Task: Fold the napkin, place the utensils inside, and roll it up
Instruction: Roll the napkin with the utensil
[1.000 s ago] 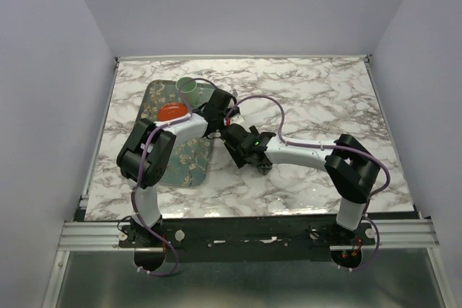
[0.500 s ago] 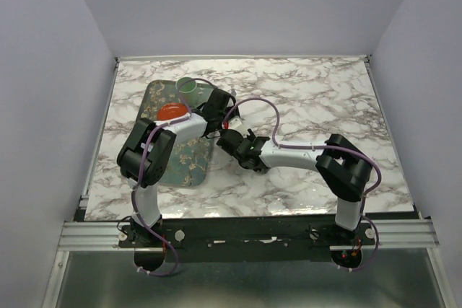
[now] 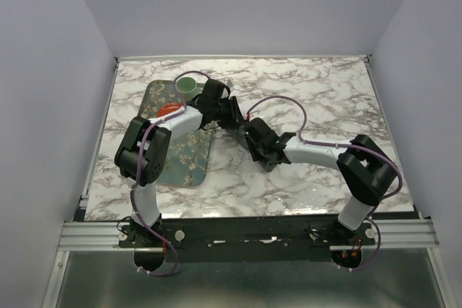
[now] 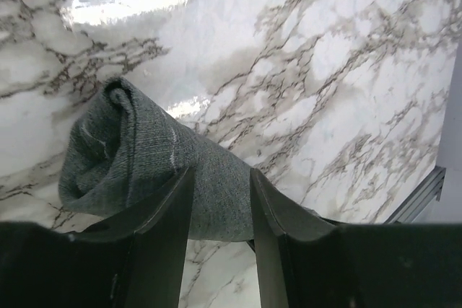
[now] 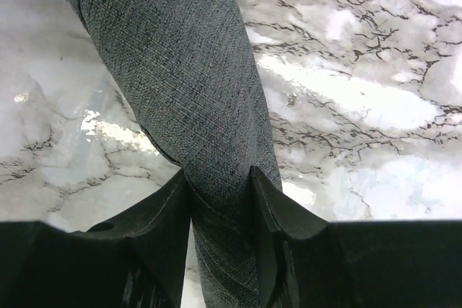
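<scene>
The napkin (image 4: 137, 149) is a dark grey cloth rolled into a thick tube that lies on the marble. In the right wrist view the napkin roll (image 5: 173, 70) runs lengthwise between the fingers and fills the gap, so my right gripper (image 5: 219, 172) is shut on it. In the left wrist view my left gripper (image 4: 221, 172) stands over one end of the roll, which passes crosswise behind both fingers; marble shows in the gap and the jaws stand apart. From above, the left gripper (image 3: 229, 112) and right gripper (image 3: 254, 136) meet mid-table and hide the roll. The utensils are out of view.
A green floral tray (image 3: 180, 160) lies at the left under the left arm. It holds a red-orange bowl (image 3: 167, 110) and a pale green cup (image 3: 189, 86). The right arm stretches across the table's middle. White walls enclose the marble table (image 3: 325, 99).
The right gripper has moved only a little and narrowed its jaws onto the roll. The left gripper has shifted slightly back, and its jaws have widened a little.
</scene>
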Motion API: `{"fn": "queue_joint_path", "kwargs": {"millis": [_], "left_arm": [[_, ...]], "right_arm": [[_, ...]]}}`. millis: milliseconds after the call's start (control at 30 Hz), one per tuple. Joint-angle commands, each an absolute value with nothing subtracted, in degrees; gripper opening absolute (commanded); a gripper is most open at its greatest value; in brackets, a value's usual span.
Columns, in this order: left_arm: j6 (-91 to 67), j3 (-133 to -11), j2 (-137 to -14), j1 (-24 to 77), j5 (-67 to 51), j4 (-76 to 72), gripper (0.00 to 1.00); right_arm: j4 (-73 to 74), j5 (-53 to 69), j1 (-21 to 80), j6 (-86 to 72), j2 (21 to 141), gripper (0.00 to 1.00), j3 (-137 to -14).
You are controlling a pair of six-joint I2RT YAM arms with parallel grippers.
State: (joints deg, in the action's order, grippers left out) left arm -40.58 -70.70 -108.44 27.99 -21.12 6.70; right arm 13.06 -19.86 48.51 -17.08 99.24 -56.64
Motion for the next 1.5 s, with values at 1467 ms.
{"fn": "queue_joint_path", "kwargs": {"millis": [1467], "left_arm": [[-39.4, -59.1, -102.0, 30.3, -15.3, 5.5, 0.18]], "right_arm": [[12.8, 28.5, 26.2, -20.6, 98.8, 0.66, -54.8]]}}
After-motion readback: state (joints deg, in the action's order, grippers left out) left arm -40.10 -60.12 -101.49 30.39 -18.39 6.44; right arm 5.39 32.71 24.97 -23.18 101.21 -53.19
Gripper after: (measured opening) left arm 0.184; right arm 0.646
